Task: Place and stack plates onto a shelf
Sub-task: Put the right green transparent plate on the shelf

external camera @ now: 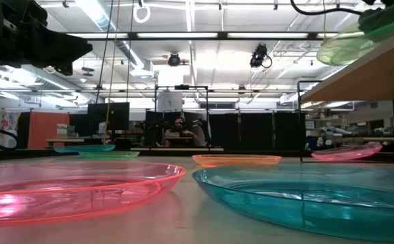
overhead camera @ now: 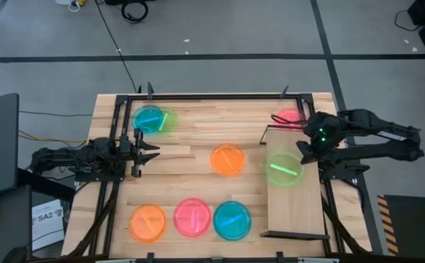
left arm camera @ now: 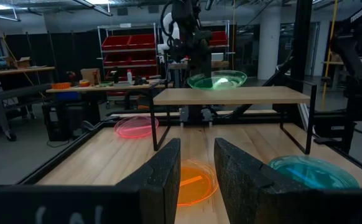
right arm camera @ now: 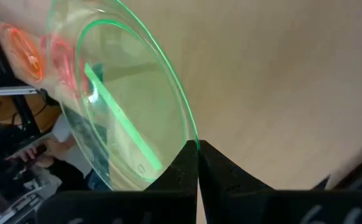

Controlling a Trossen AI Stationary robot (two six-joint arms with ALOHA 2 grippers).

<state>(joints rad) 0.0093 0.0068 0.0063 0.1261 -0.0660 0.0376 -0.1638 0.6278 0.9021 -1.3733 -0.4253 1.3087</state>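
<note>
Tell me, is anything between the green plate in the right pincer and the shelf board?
Nothing visible. The right pincer is shut on the green plate's rim, over the shelf, whose bare board holds no other plate.

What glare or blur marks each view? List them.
High view: a bright streak glints on the green plate over the shelf. Low view: ceiling lights flare; the nearest pink plate is soft. Right wrist view: the right gripper pinches the green plate's rim, background blurred.
</note>
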